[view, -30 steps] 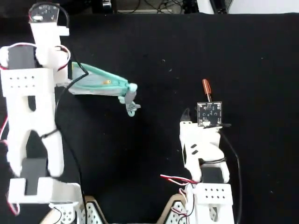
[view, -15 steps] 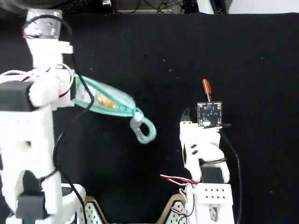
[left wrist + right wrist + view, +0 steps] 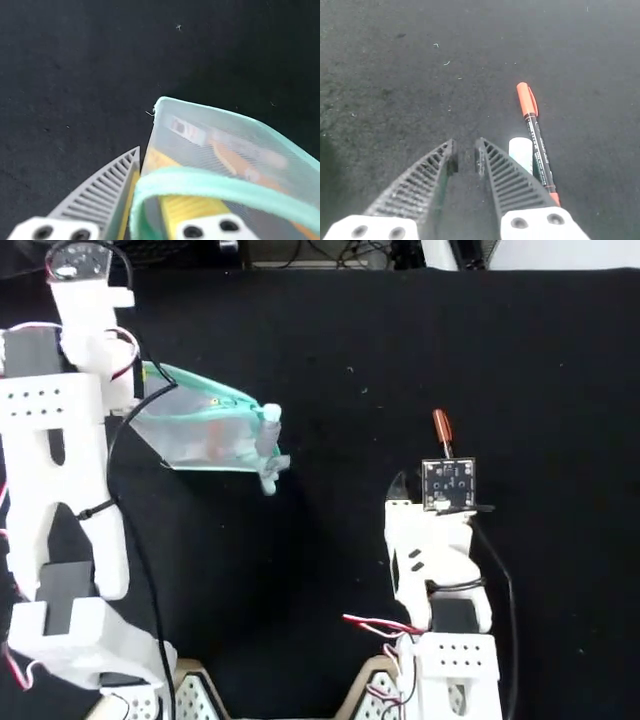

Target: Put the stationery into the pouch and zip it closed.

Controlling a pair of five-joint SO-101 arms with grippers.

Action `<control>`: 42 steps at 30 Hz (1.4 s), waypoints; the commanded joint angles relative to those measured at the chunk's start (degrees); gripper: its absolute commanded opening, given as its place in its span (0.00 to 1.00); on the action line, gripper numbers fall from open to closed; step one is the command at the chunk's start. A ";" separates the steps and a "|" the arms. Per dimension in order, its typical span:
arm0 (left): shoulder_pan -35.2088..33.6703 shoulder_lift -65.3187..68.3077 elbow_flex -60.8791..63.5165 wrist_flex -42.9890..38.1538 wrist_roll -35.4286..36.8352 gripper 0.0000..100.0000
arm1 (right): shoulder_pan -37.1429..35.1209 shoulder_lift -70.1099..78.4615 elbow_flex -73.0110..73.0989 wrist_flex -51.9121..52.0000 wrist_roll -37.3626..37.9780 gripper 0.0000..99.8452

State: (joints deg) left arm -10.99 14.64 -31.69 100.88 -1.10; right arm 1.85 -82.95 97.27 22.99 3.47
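Note:
My left gripper [image 3: 140, 405] is shut on one end of the teal mesh pouch [image 3: 205, 430], which it holds off the table at the left. The pouch's grey-teal strap [image 3: 268, 465] dangles from its far end. Through the mesh of the pouch [image 3: 225, 150] I see yellow and orange items, and my left gripper [image 3: 145, 167] clamps the pouch's edge. My right gripper [image 3: 466, 147] rests low over the mat, open and empty. Beside it lie an orange-capped pen [image 3: 535, 137] and a small white item [image 3: 521, 151]. The pen [image 3: 441, 428] lies just beyond the right gripper [image 3: 403, 485].
A black mat [image 3: 540, 390] covers the table, with wide open room at the right and in the middle. Cables and equipment line the far edge. The arms' bases stand at the near edge.
The left arm swung the pouch down and back. Half a second ago it hung higher with its strap loop drooping toward the middle. The right arm has kept still.

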 commanded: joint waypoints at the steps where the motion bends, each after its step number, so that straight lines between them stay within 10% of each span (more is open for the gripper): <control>1: -2.24 7.65 0.84 -0.09 -0.09 0.03 | -0.44 -0.57 -0.13 0.26 0.00 0.08; 25: 5.14 8.35 16.31 -10.29 -0.18 0.03 | 6.51 1.54 -25.19 18.81 5.54 0.21; 42: 5.23 8.26 30.99 -26.02 -0.18 0.03 | 10.37 80.92 -91.03 47.12 11.69 0.17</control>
State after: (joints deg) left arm -6.42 14.73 -12.70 79.25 -0.92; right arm 9.76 -11.30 20.35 66.51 14.73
